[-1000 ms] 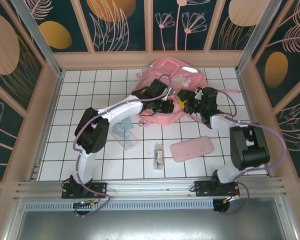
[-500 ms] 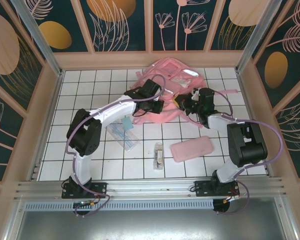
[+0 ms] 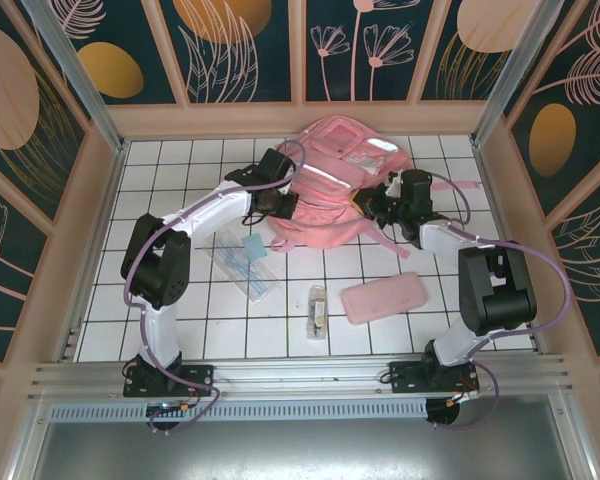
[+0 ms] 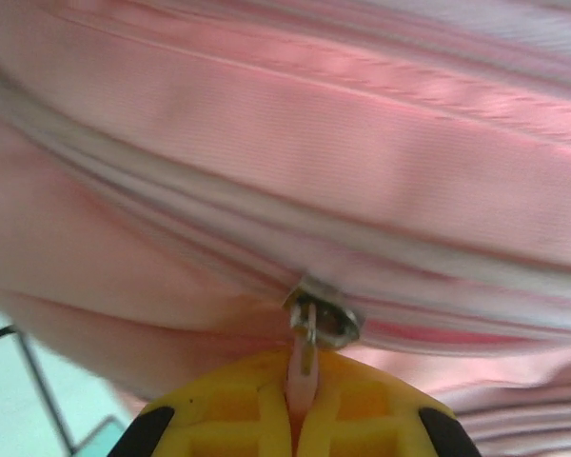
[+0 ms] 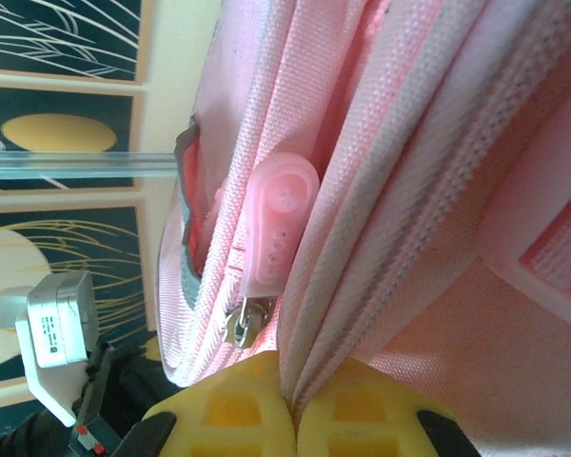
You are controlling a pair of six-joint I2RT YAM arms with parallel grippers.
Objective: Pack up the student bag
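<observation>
Left tool (image 4: 298,400) pinches the zipper pull (image 4: 306,354), right tool (image 5: 287,405) pinches student bag (image 3: 330,190) fabric — pencil case (image 3: 383,297) lies unpacked on the surface (image 3: 180,320).

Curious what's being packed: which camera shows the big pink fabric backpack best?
Top external: nearly the whole pink fabric backpack. Left wrist shows its metal zipper up close; right wrist, seams and a pink pull tab.

Light: bright, even | shadows: faint on white tiled tabletop (image 3: 170,170) | glare: shiny strips (image 3: 320,177) of large pink fabric backpack (image 3: 325,215) | left wrist view: blurred
</observation>
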